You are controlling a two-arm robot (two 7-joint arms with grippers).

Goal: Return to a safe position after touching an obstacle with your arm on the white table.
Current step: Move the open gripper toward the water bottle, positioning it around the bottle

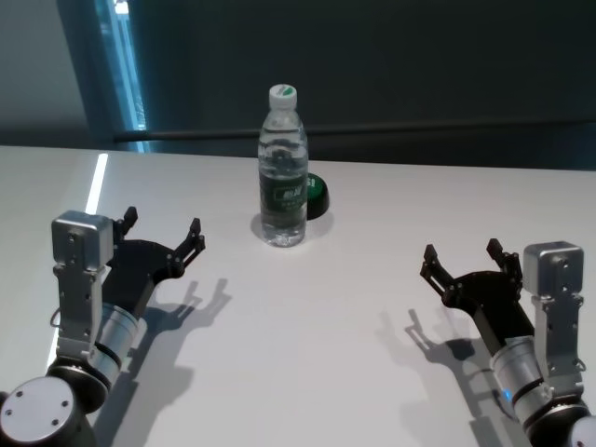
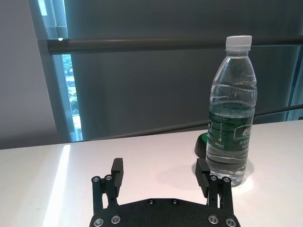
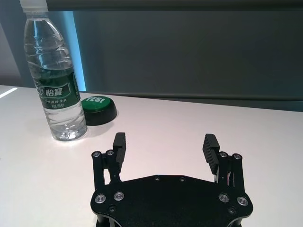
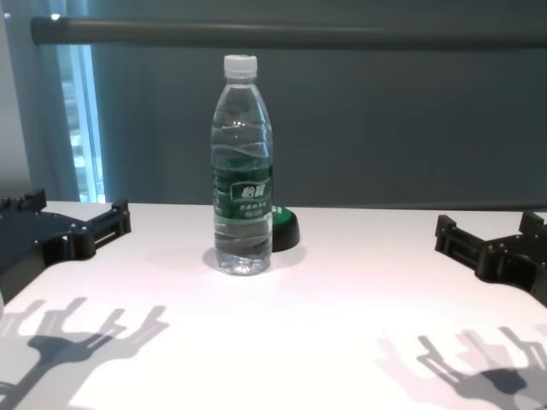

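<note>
Both pincers, left (image 1: 160,235) and right (image 1: 463,261), hover released over the near tabletop (image 1: 307,326); beyond stands an upright clear bottle (image 1: 282,168), white-capped, green-labelled.

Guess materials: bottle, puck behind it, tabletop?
Bottle: clear thin plastic, ribbed and see-through, white cap, glossy green label. Puck: looks like hard plastic, black base, shiny green top. White table: smooth, slightly glossy; laminate or painted, can't tell. Left hand and right hand open, apart.

Bottle (image 1: 282,168): clear glossy plastic, white ribbed cap. Table (image 1: 326,307): smooth, slightly glossy white. Puck (image 3: 98,109): black base, glossy green top.
</note>
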